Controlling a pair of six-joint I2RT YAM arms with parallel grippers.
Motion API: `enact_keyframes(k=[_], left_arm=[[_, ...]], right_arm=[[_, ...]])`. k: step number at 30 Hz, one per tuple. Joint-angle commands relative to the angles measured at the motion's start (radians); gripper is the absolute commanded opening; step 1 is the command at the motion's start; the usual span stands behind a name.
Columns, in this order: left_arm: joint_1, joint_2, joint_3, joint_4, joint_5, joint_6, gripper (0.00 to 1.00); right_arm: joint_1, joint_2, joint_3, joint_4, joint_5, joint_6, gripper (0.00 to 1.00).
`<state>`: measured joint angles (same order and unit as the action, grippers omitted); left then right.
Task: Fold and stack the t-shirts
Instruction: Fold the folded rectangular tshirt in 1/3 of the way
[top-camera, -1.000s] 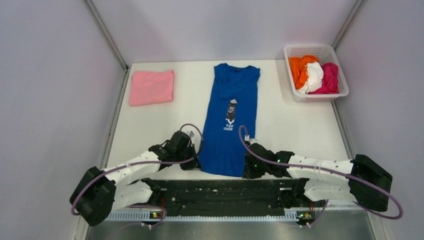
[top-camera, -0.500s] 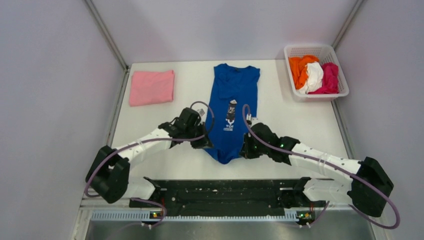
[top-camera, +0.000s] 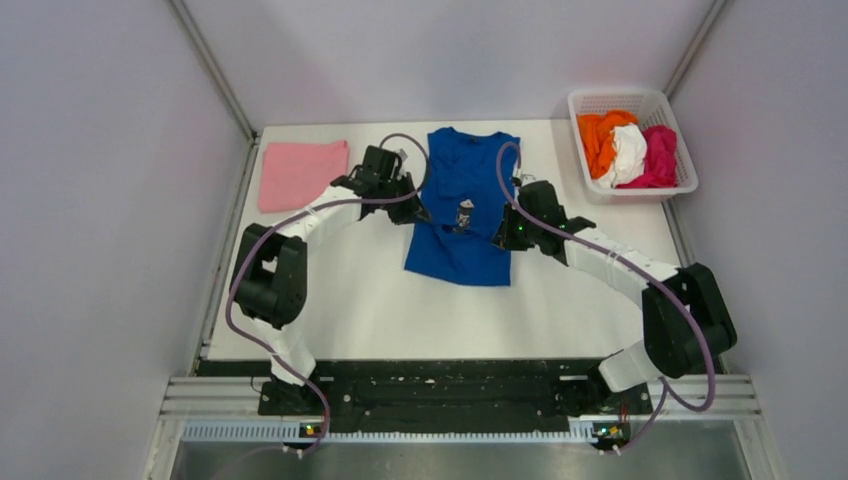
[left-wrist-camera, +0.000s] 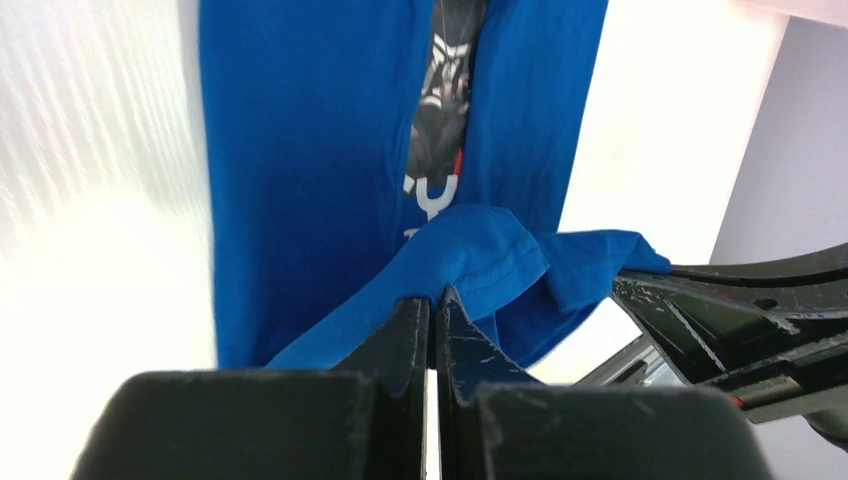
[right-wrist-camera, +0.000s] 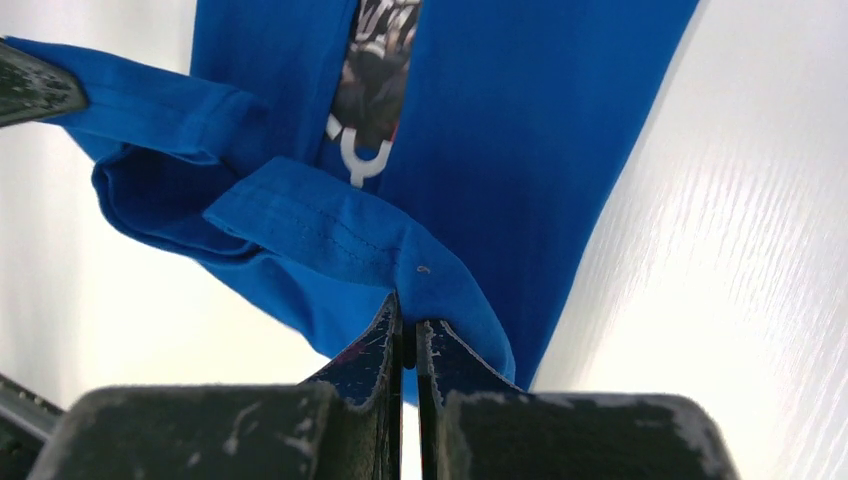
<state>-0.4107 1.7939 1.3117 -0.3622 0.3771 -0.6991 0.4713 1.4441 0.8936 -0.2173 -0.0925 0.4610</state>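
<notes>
Royal-blue t-shirt (top-camera: 455, 255) — solid colour; chest print dark grey-black with white lettering and a fleck of red.
Pink t-shirt (top-camera: 300, 172): plain light pink.
Basket (top-camera: 615, 93): white lattice.
Orange t-shirt (top-camera: 598, 135), white t-shirt (top-camera: 629, 152), magenta t-shirt (top-camera: 661, 155) — all plain.
Bench (top-camera: 360, 300): white, faint wood grain.
Left end effector (left-wrist-camera: 433, 300), right end effector (right-wrist-camera: 405, 322): black, scuffed pale.

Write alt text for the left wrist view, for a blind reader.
The left arm's black fingers pinch a raised fold of the blue t-shirt, whose dark chest print shows beyond. At right, the right arm's fingers grip the same hem above the white table.
</notes>
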Motion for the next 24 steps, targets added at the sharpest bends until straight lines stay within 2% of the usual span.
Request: enact_keyframes(k=[1, 14, 18, 19, 20, 22, 24], left_arm=[[0.034, 0.075, 0.138, -0.026, -0.028, 0.065, 0.0], [0.072, 0.33, 0.416, -0.052, -0.046, 0.105, 0.0], [0.076, 0.385, 0.476, -0.069, -0.046, 0.114, 0.05], [0.078, 0.398, 0.489, -0.076, -0.042, 0.114, 0.06], [0.078, 0.406, 0.495, -0.079, -0.036, 0.115, 0.1], [0.078, 0.416, 0.499, -0.074, -0.027, 0.115, 0.34], [0.08, 0.411, 0.505, -0.078, -0.038, 0.113, 0.55]], right_arm=[[-0.059, 0.077, 0.091, 0.084, -0.047, -0.04, 0.0], [-0.179, 0.3, 0.244, 0.134, -0.07, -0.112, 0.0], [-0.195, 0.35, 0.269, 0.148, -0.054, -0.114, 0.0], [-0.203, 0.36, 0.269, 0.16, -0.058, -0.107, 0.03], [-0.211, 0.368, 0.268, 0.179, -0.063, -0.099, 0.13], [-0.224, 0.379, 0.261, 0.231, -0.077, -0.091, 0.28], [-0.229, 0.387, 0.273, 0.254, -0.065, -0.09, 0.46]])
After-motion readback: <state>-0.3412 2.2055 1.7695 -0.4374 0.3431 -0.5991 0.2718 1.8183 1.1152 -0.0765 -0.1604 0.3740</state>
